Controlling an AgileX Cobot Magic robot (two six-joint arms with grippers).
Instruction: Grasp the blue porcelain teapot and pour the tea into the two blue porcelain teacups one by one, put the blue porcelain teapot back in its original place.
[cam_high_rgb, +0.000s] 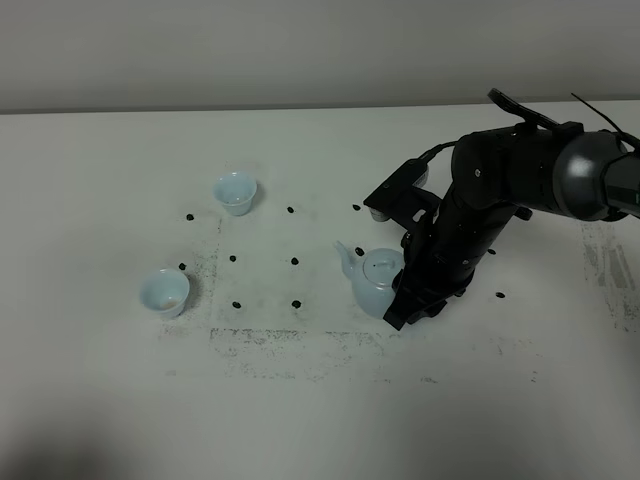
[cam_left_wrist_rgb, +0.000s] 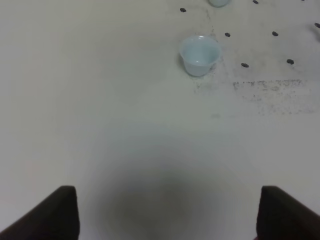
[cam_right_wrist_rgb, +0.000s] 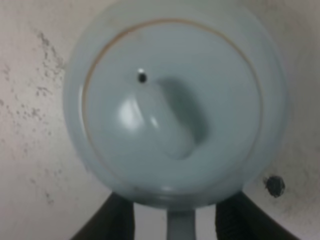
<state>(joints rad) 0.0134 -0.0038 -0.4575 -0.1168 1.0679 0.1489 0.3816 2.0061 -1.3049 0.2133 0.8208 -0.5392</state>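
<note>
Right gripper hides handle of the teapot.

White tabletop, marked and worn.
We see small black dots spread across it, with gray scuffing beside them.

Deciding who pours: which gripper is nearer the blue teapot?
Right. The right gripper straddles the handle of the teapot, jaws open; the left gripper hangs over the table beyond a teacup, well away.
</note>
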